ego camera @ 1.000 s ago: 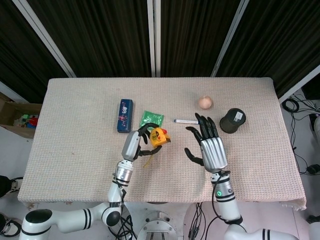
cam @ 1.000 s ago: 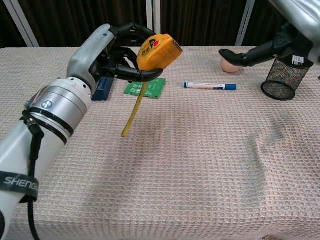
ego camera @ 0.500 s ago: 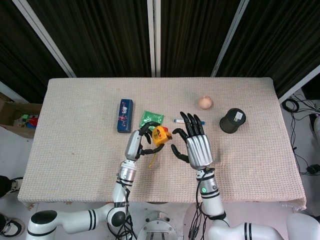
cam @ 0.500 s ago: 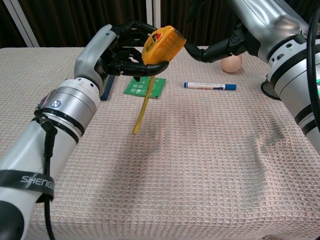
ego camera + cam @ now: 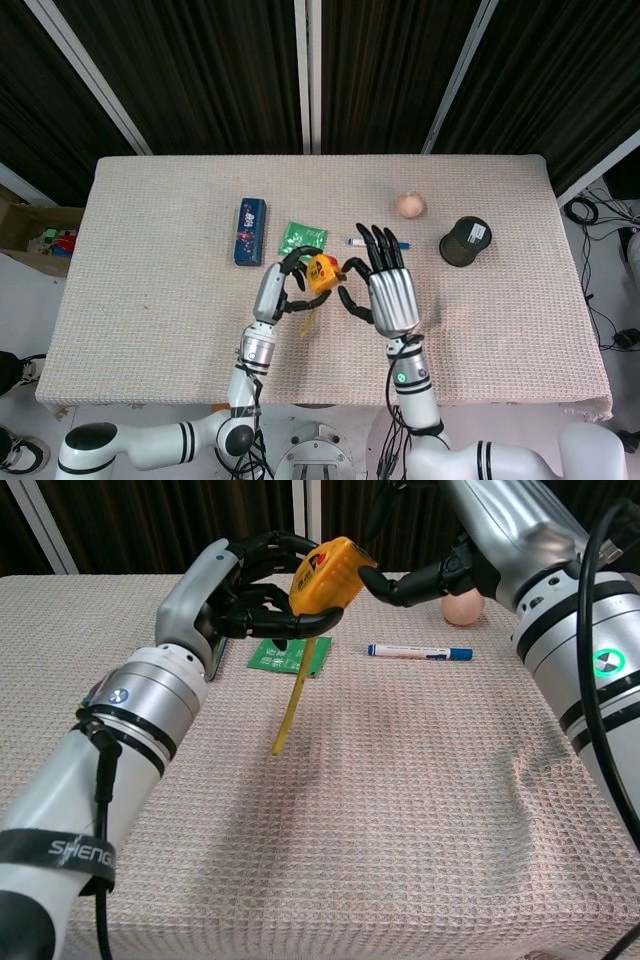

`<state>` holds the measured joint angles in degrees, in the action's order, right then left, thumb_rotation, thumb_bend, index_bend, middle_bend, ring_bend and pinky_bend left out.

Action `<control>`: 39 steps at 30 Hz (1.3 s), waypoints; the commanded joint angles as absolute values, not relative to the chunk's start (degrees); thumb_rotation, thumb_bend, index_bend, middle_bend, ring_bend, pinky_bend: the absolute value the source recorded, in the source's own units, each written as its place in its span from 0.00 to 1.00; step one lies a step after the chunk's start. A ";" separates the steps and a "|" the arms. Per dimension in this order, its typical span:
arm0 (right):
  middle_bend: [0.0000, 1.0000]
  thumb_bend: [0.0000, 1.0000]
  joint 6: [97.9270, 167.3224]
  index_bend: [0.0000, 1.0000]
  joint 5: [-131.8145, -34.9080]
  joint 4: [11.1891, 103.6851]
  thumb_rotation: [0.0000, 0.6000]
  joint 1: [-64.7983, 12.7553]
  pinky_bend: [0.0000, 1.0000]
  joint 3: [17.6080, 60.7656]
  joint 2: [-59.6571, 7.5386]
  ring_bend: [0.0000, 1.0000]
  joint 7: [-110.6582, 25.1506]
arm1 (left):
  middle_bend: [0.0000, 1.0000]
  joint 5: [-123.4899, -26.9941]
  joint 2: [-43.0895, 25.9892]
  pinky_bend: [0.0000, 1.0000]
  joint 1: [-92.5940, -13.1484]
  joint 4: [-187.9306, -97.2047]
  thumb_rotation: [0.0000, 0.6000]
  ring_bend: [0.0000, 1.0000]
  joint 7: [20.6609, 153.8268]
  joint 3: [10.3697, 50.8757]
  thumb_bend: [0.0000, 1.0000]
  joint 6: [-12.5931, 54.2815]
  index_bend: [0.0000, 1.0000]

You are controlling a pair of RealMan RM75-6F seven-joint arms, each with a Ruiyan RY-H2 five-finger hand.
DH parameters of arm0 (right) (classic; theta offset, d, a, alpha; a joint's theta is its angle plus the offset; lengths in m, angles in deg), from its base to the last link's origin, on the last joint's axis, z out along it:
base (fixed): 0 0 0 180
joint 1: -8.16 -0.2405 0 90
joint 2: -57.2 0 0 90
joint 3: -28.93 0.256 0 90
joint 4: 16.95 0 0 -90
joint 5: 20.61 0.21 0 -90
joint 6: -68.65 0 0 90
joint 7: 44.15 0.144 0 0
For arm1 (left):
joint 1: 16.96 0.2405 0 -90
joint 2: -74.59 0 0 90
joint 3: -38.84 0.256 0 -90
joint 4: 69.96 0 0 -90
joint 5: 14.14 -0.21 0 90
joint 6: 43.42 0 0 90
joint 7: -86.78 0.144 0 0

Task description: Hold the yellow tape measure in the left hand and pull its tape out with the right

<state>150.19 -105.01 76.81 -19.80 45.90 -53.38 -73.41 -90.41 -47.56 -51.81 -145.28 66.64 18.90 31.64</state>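
The yellow tape measure (image 5: 330,574) is held above the table in my left hand (image 5: 243,588), whose fingers wrap its case from behind and below. A short length of yellow tape (image 5: 292,698) hangs from the case, its end free above the cloth. My right hand (image 5: 436,572) is just right of the case with its fingers spread, and its thumb tip reaches the case's right side. In the head view the left hand (image 5: 283,288), tape measure (image 5: 320,272) and right hand (image 5: 387,287) sit close together near the table's middle.
On the woven cloth lie a blue case (image 5: 250,231), a green packet (image 5: 303,237) under the left hand, a blue-and-white pen (image 5: 418,652), a pale egg-like ball (image 5: 411,205) and a black mesh cup (image 5: 465,240) at the right.
My right hand has moved left across the table until its thumb reaches the tape measure. The left hand shifted slightly right, still gripping the case with the tape hanging.
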 commanded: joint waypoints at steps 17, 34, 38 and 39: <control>0.10 0.35 151.15 0.55 -104.32 75.31 1.00 -20.72 0.00 46.13 -54.26 0.00 -71.54 | 0.65 -91.39 -47.46 0.66 -51.31 -144.49 1.00 0.57 63.77 19.77 0.41 30.93 0.66; 0.11 0.40 150.49 0.47 -102.73 76.67 1.00 -20.92 0.00 46.07 -53.45 0.00 -69.53 | 0.66 -93.56 -47.12 0.66 -51.12 -143.92 1.00 0.57 61.04 20.73 0.41 31.54 0.66; 0.11 0.48 150.15 0.46 -102.63 77.21 1.00 -21.07 0.00 46.03 -52.84 0.00 -69.20 | 0.66 -93.71 -46.96 0.66 -51.14 -143.93 1.00 0.57 60.70 20.74 0.41 31.44 0.66; 0.11 0.48 150.04 0.46 -102.58 77.35 1.00 -21.11 0.00 46.01 -52.73 0.00 -69.08 | 0.66 -93.74 -46.93 0.66 -51.15 -143.96 1.00 0.57 60.66 20.72 0.41 31.44 0.66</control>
